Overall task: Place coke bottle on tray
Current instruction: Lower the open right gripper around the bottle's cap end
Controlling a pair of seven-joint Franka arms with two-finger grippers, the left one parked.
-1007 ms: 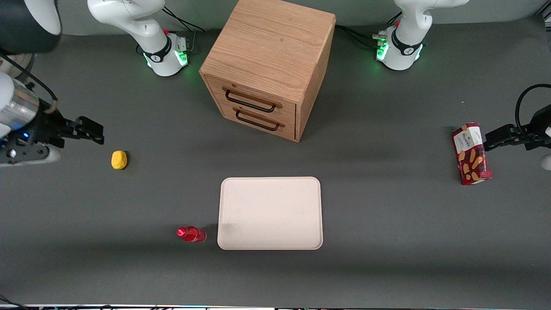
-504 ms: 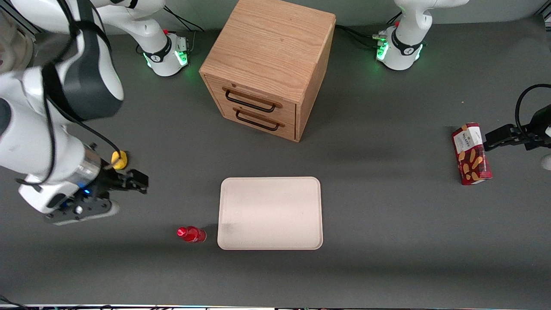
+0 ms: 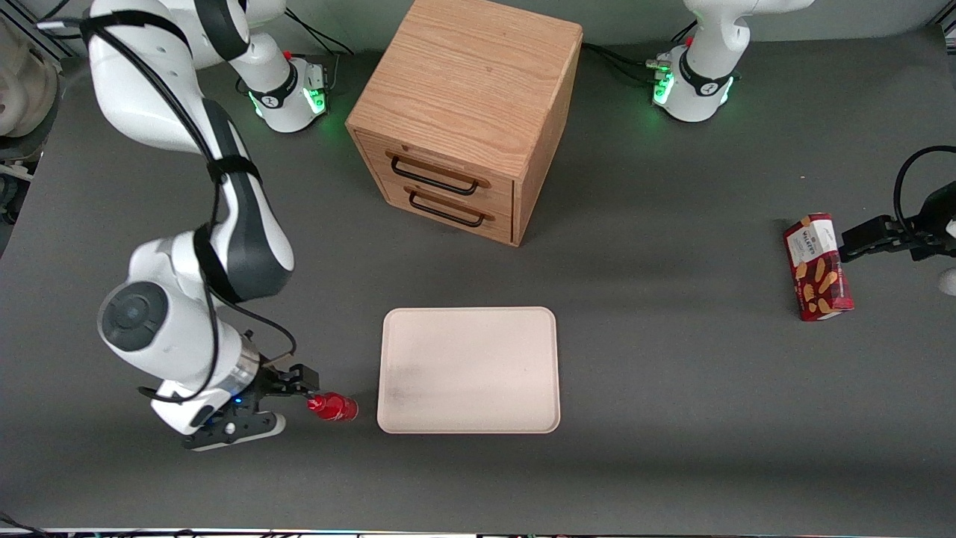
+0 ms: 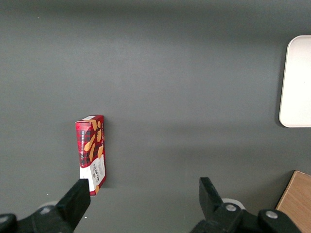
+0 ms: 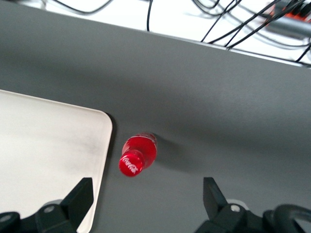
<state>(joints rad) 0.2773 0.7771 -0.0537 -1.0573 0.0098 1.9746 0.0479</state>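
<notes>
The coke bottle (image 3: pixel 333 407), small and red with a red cap, stands upright on the dark table, just beside the tray's rim on the working arm's side. The tray (image 3: pixel 469 370) is flat, pale cream-pink and bare. My right gripper (image 3: pixel 305 379) hovers above the table close to the bottle's cap. In the right wrist view the bottle (image 5: pixel 139 154) stands ahead of the open gripper (image 5: pixel 147 196), between the lines of its two fingers and apart from both. The tray's rounded corner (image 5: pixel 92 126) shows next to the bottle.
A wooden drawer cabinet (image 3: pixel 467 112) stands farther from the front camera than the tray. A red biscuit box (image 3: pixel 818 267) lies toward the parked arm's end, also in the left wrist view (image 4: pixel 92 153). The table's edge with cables (image 5: pixel 218 29) lies near the bottle.
My right arm has swung from the working arm's end of the table toward the front camera, bringing the gripper over to the bottle. Bottle and tray have not moved.
</notes>
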